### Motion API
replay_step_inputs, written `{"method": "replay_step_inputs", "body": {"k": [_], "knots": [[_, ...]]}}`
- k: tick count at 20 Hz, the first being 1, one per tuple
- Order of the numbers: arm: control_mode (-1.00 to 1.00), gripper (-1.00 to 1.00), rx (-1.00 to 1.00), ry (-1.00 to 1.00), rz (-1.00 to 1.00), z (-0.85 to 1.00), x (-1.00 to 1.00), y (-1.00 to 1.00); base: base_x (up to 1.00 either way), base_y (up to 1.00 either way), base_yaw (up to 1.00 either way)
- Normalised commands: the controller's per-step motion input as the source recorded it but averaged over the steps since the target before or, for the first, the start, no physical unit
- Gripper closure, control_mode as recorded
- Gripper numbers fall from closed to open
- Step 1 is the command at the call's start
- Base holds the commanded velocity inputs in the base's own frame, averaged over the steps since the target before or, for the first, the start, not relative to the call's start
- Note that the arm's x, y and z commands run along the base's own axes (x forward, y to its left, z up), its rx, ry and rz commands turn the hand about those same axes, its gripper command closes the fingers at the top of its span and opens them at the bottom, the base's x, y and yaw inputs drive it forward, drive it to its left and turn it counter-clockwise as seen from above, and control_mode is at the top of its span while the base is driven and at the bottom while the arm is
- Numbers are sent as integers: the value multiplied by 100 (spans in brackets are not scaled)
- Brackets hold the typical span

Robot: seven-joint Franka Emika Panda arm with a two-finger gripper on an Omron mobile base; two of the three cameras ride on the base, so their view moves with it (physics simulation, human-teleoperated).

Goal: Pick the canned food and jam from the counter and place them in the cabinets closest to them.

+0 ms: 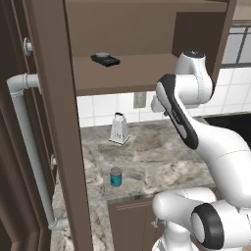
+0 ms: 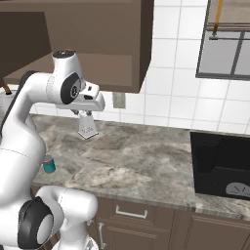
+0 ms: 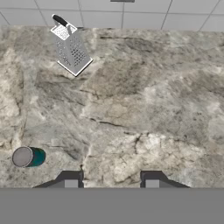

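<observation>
Teal canned food (image 1: 115, 177) stands upright, silvery top up, low centre of the left base view, near the marbled surface's (image 1: 162, 162) front edge; open cabinets (image 1: 127, 73) above.

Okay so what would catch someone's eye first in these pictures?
Probably the white arm, its end effector empty above the counter. Then the teal canned food near the counter's front edge, and the metal grater upright by the tiled wall.
</observation>
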Motion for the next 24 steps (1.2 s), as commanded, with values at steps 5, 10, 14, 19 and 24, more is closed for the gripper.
{"method": "replay_step_inputs", "body": {"k": [5, 10, 14, 19, 24], "knots": [[-100, -100, 2, 0, 0, 0, 0, 7, 0, 0, 0], [-100, -100, 3, 0, 0, 0, 0, 21, 0, 0, 0], [-100, -100, 2, 0, 0, 0, 0, 21, 0, 0, 0], [-100, -100, 1, 0, 0, 0, -1, 22, 0, 0, 0], [-100, -100, 1, 0, 0, 0, -2, 25, 0, 0, 0]]}}
